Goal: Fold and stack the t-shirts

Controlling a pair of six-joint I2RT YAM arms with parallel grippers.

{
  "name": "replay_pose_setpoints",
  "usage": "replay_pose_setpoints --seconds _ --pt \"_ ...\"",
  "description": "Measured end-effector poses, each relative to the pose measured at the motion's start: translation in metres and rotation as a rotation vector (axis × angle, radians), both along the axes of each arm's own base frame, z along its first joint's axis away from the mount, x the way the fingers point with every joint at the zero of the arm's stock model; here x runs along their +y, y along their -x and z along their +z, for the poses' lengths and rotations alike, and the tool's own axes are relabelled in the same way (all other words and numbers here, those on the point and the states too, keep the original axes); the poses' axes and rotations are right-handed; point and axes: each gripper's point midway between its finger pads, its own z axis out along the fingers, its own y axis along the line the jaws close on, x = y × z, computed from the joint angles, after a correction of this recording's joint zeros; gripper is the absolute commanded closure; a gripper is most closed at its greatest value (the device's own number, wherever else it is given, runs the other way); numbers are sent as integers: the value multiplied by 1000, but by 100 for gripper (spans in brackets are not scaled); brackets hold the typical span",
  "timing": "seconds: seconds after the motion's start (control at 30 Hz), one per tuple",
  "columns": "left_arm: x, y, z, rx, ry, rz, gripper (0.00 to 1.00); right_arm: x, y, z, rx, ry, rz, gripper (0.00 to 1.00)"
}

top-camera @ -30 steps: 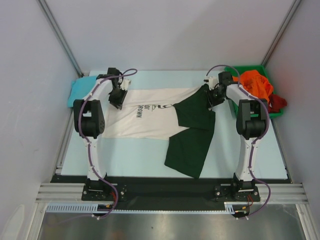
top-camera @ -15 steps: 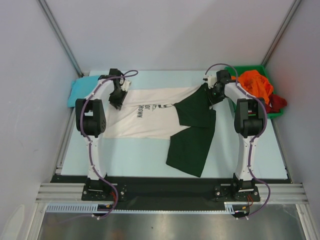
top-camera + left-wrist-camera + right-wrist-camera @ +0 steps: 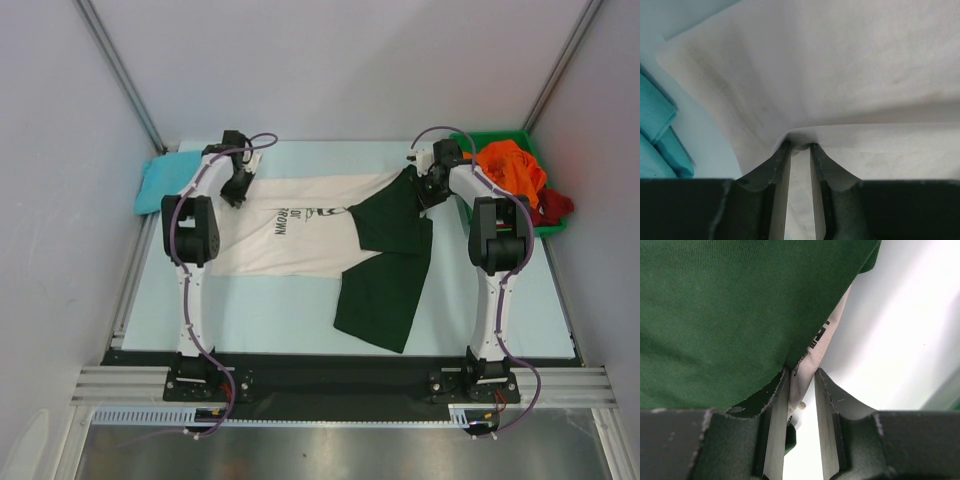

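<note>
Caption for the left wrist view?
Left gripper slightly open at the cream cloth t-shirt; teal cloth shirt beside it on pale table.

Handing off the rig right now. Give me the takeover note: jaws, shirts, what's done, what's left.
Left gripper: jaws slightly open on the cream shirt at its far-left corner.
Right gripper: jaws on the same shirt's far-right edge, by the dark green sleeve.
Teal shirt: far-left table corner, looks folded.
Orange shirt and dark red shirt: heaped in the green bin.
Done: cream shirt spread out.
Left: fold it, fold the two in the bin, stack.
</note>
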Motion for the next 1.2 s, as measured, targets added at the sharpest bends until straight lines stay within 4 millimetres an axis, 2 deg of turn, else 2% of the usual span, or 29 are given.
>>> replay_pose_setpoints --seconds 0.27,0.37,0.5,0.6,0.67,0.73,0.83,0.93,1.07,1.13,1.17,1.2 --pt "-1 1 0 3 3 -11 76 0 -1 0 -2 0 -1 69" --pt "-3 12 6 18 19 -23 75 0 0 0 -3 0 -1 69" --pt "2 20 42 -20 26 -21 75 0 0 0 -5 0 -2 69" --pt "9 16 71 -85 28 -11 75 0 -1 0 -8 0 -1 69" --pt "16 10 85 -121 31 4 74 0 0 0 -9 0 -1 69" --pt "24 1 90 -147 32 18 74 0 -1 0 -10 1 -1 69" --pt "32 -17 82 -163 31 34 74 0 -1 0 -11 5 0 69" --pt "35 -23 51 -122 23 41 73 1 -1 0 -12 10 0 69" --pt "34 -15 2 -19 20 39 71 1 0 0 -12 14 1 69" --pt "33 -19 6 -32 18 37 69 0 -1 0 -13 16 2 69" --pt "33 -22 8 -42 17 37 63 0 -1 0 -13 16 2 69" --pt "33 -22 8 -43 16 37 61 0 -1 0 -13 16 2 69"
